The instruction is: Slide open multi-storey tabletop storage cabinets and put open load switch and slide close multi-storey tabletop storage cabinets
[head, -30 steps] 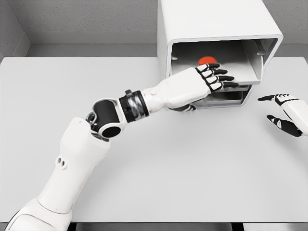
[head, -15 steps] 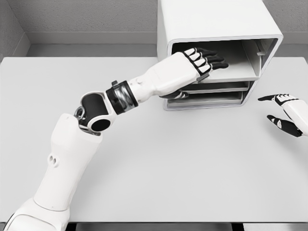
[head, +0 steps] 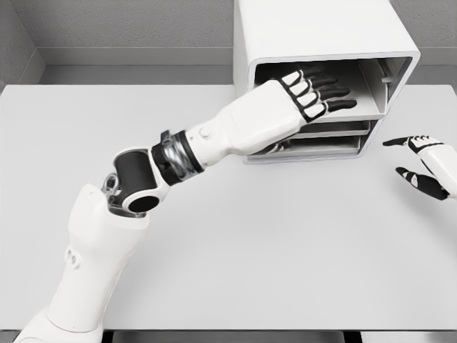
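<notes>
Surface: pale grey table (head: pixel 285 243), plain and flat, filling most of the view. Room: grey textured walls (head: pixel 128 25) behind, meeting at a corner at upper left.

Cabinet (head: pixel 321 32): white, rounded casing, standing at the far right-centre of the table, front open, with stacked trays (head: pixel 335 139) showing inside.

Left hand (head: pixel 314 93): reaches into the top compartment, fingers extended flat over the upper tray, grasping nothing.

Switch: not visible; whether it lies beneath the hand cannot be told.

Right hand (head: pixel 425 168): at the right edge, just beside the cabinet, fingers loosely spread, empty.
</notes>
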Controlling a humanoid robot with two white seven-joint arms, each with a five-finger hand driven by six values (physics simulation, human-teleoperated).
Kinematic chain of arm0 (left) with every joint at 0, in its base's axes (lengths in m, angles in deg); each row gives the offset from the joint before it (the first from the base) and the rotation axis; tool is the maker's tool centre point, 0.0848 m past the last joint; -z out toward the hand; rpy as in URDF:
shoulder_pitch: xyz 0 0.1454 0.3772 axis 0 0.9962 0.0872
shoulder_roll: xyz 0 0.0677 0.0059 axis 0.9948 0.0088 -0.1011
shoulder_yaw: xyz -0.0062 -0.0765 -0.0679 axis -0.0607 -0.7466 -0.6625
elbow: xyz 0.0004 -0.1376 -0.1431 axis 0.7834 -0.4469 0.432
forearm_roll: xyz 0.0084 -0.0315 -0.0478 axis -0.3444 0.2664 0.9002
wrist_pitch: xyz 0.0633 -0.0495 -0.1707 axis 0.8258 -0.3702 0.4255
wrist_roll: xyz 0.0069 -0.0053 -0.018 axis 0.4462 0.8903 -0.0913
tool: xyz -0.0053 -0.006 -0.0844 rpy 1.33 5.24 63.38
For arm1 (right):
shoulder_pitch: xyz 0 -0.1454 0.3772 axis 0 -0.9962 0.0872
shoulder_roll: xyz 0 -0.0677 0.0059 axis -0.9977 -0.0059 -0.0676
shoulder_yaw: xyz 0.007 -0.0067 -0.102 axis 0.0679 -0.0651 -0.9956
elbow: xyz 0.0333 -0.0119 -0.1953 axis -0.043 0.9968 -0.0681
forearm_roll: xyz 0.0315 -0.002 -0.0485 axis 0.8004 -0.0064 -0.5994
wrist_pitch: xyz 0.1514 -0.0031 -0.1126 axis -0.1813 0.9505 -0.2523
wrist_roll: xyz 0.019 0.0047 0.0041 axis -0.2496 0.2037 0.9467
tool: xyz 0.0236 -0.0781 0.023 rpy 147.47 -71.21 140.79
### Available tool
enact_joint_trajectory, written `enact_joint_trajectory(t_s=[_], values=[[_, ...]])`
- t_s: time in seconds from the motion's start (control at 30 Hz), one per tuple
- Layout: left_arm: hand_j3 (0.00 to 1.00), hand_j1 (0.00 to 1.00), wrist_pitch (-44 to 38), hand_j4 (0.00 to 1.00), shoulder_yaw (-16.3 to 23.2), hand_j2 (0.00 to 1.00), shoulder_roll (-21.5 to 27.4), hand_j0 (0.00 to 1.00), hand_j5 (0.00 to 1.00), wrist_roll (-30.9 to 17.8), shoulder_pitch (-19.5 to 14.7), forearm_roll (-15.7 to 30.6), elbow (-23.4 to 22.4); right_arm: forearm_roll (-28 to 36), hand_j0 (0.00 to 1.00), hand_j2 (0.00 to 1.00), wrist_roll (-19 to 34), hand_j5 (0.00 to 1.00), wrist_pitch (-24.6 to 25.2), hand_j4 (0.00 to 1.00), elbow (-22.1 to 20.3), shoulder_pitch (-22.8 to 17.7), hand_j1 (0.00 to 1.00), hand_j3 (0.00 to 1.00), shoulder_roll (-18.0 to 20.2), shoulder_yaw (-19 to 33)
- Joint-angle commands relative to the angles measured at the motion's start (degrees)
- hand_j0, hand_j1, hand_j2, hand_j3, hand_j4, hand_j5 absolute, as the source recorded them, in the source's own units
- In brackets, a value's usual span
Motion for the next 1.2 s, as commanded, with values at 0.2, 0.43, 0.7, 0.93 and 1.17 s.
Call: enact_joint_trajectory(t_s=[0.2, 0.43, 0.7, 0.93, 1.17], values=[[1.00, 1.00, -0.1, 1.00, -10.4, 1.00, 10.9, 1.00, 1.00, 0.1, 3.4, 9.5, 2.1, 0.2, 0.64, 0.64, 0.1, 0.64, 0.0, 0.64, -1.8, 2.5, 0.64, 0.64, -0.5, -3.7], [1.00, 1.00, -0.1, 1.00, -24.7, 1.00, 15.2, 1.00, 1.00, 0.1, 12.3, 11.4, 2.0, 0.1, 0.62, 0.62, 0.1, 0.62, 0.0, 0.62, -1.9, 5.6, 0.62, 0.62, -1.7, -9.0], [1.00, 1.00, -0.1, 1.00, -36.8, 1.00, 19.3, 1.00, 1.00, 0.0, 22.4, 10.7, 1.3, 0.2, 0.62, 0.62, 0.1, 0.62, 0.0, 0.62, -4.8, 5.7, 0.62, 0.62, -2.2, -9.9], [1.00, 1.00, -0.1, 1.00, -37.7, 1.00, 20.3, 1.00, 1.00, -0.1, 23.4, 10.5, -4.2, 0.2, 0.63, 0.63, 1.0, 0.63, 0.0, 0.63, -6.0, 6.6, 0.63, 0.63, -2.2, -10.4], [1.00, 1.00, -0.1, 1.00, -37.3, 1.00, 20.3, 1.00, 1.00, -0.2, 23.6, 10.3, -4.9, 0.1, 0.63, 0.63, 1.1, 0.63, 0.0, 0.63, -5.3, 8.1, 0.63, 0.63, -2.2, -11.0]])
